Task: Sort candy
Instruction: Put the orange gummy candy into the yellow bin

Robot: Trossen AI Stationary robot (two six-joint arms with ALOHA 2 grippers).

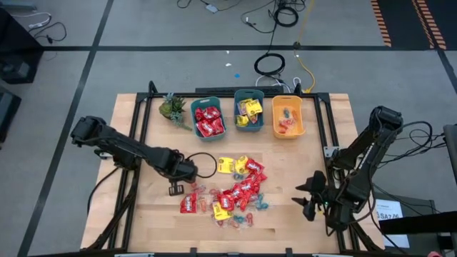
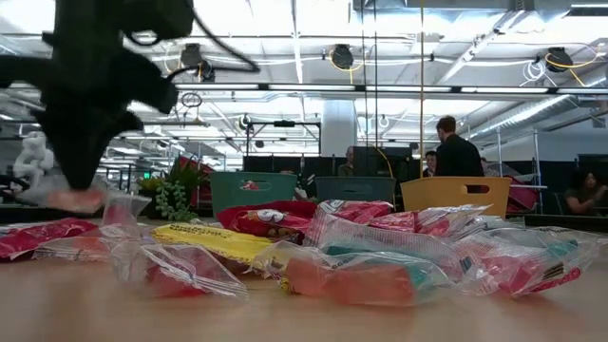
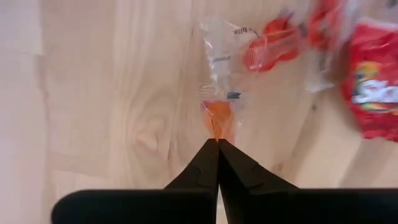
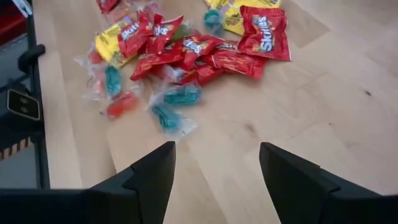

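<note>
Left fingers pinch one clear-wrapped candy (orange).

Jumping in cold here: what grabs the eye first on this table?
The heap of candy at the table's front middle, red packets mixed with yellow and small twist-wrapped pieces. Behind it stand three bins: teal, teal, orange. The left gripper is pinched shut on a clear-wrapped orange sweet at the heap's left edge.
</note>
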